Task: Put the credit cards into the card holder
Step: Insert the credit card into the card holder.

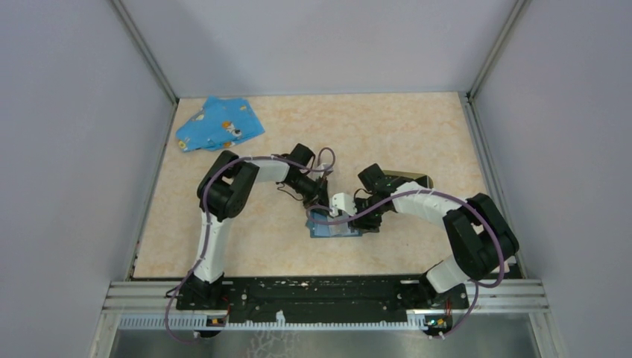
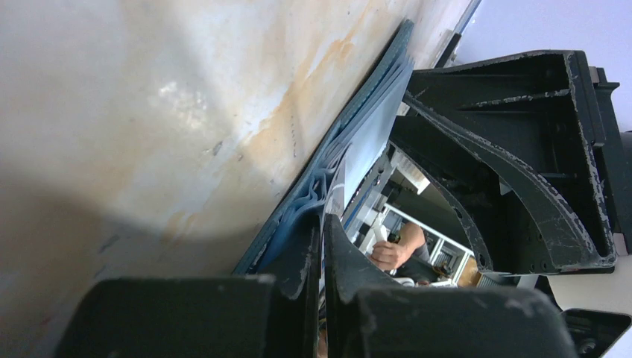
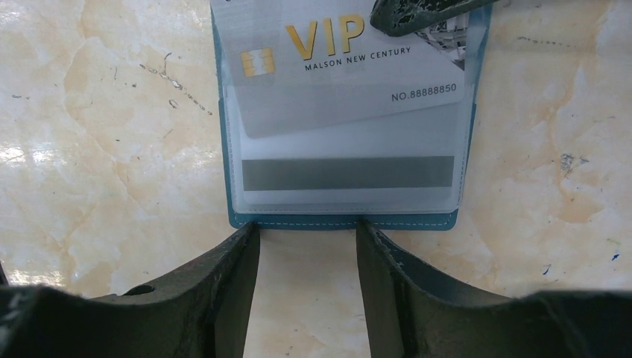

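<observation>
A blue flat case [image 1: 335, 227] with clear sleeves lies at table centre. A silver VIP credit card [image 3: 335, 82] sits partly inside its clear sleeve, over a second card with a grey stripe [image 3: 346, 173]. My left gripper [image 1: 322, 211] is shut on the VIP card's far edge; one left fingertip [image 3: 425, 11] shows on the card. In the left wrist view the gripper [image 2: 322, 220] pinches the thin card beside the case [image 2: 350, 142]. My right gripper [image 3: 308, 227] is open, both fingertips against the case's near edge [image 3: 343, 221]. The tan-rimmed card holder [image 1: 414, 179] stands behind the right arm.
A blue patterned cloth [image 1: 220, 124] lies at the back left. Grey walls enclose the table on three sides. The two arms meet over the case at centre.
</observation>
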You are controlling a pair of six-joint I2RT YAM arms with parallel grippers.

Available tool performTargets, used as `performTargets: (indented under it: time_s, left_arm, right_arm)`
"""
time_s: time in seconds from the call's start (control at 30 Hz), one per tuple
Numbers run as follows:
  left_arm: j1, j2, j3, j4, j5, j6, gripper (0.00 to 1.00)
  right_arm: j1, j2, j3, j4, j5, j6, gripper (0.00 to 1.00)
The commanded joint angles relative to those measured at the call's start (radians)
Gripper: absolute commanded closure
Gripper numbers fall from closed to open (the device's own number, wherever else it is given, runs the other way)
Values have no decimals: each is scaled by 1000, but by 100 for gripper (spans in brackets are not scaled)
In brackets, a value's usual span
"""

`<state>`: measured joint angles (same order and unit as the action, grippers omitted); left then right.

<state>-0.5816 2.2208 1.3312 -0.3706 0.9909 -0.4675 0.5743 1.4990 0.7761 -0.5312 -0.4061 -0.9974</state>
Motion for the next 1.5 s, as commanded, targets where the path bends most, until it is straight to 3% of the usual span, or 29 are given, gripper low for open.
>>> performTargets:
  time_s: [0.0,0.2,0.43,0.63,0.73,0.83,0.93,1.13,1.3,1.47]
  left_arm:
    - [-37,87,24,-36,-203,70,94]
    - [-52,107,70,-62,-213,80,88]
    - [-54,101,61,-58,-233,89,79]
    - [-52,110,52,-43,-235,92,77]
    - [-52,114,51,-40,-234,96,77]
    - [-52,113,48,-42,-233,103,76]
    - [-51,108,45,-41,-233,108,75]
    - [-51,108,43,-35,-229,107,74]
    - [-52,115,47,-29,-223,107,73]
    - [-50,115,50,-25,-217,102,73]
  right_arm:
    - [54,31,5,70,-56,-7,50]
    - [55,14,12,74,-50,13,48]
    - [20,-87,16,63,-18,19,34]
    - [-59,-216,27,18,-176,-4,30]
    - [-60,-261,37,-55,-343,-136,29]
    - [-49,-260,65,-194,-546,-376,23]
    - [1,-206,122,-221,-558,-455,19]
    - [102,-26,181,69,-362,-163,63]
    - [189,17,158,196,-199,-89,97]
    - [260,52,132,291,-38,-34,100]
